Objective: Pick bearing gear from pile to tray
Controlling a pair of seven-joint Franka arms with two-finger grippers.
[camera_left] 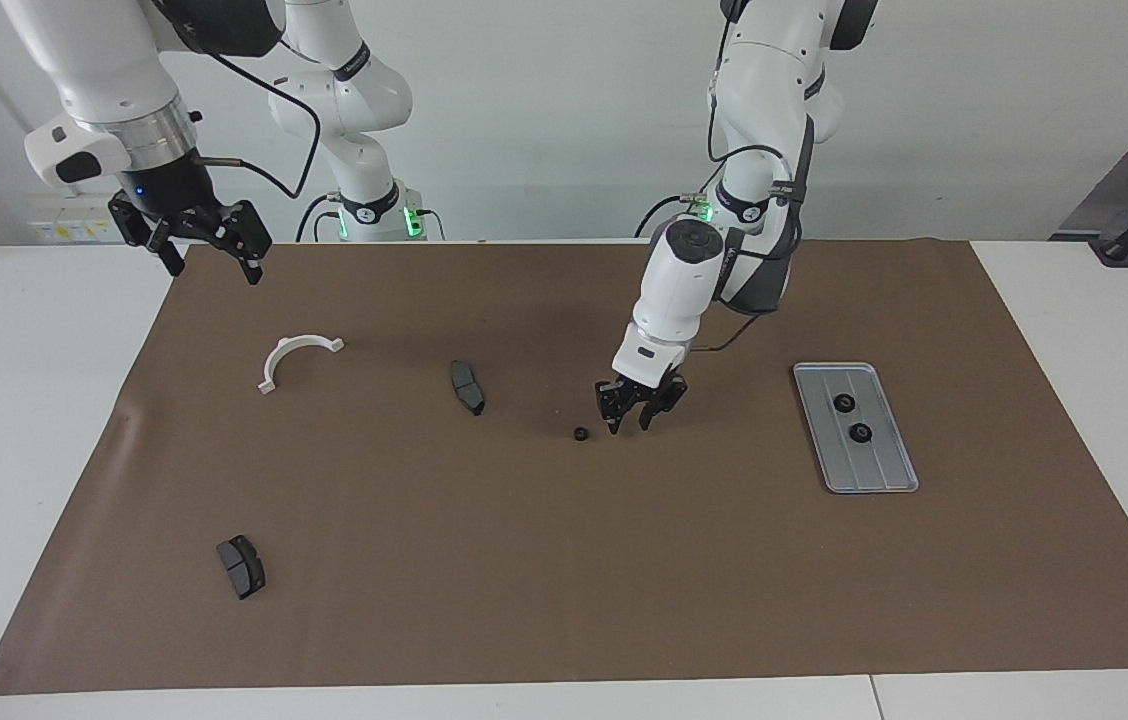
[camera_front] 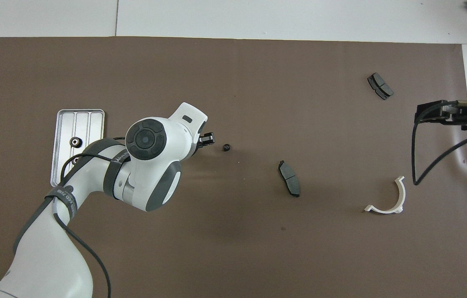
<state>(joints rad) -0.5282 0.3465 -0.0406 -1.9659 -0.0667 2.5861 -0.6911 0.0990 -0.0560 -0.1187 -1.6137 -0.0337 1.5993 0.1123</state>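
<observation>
One small black bearing gear (camera_left: 581, 435) (camera_front: 226, 147) lies alone on the brown mat near the table's middle. My left gripper (camera_left: 631, 420) (camera_front: 210, 140) hangs low over the mat just beside it, on the tray's side, not touching it. Its fingers stand a little apart with nothing between them. The silver grooved tray (camera_left: 879, 470) (camera_front: 92, 136) sits toward the left arm's end and holds two black gears (camera_left: 843, 403) (camera_left: 861, 432). My right gripper (camera_left: 212, 268) (camera_front: 422, 115) is raised high over the mat's edge at the right arm's end, open and empty.
A white half-ring bracket (camera_left: 296, 357) (camera_front: 388, 198) and a dark brake pad (camera_left: 467, 387) (camera_front: 289, 184) lie between the gear and the right arm's end. A second brake pad (camera_left: 241, 566) (camera_front: 380, 86) lies farther from the robots.
</observation>
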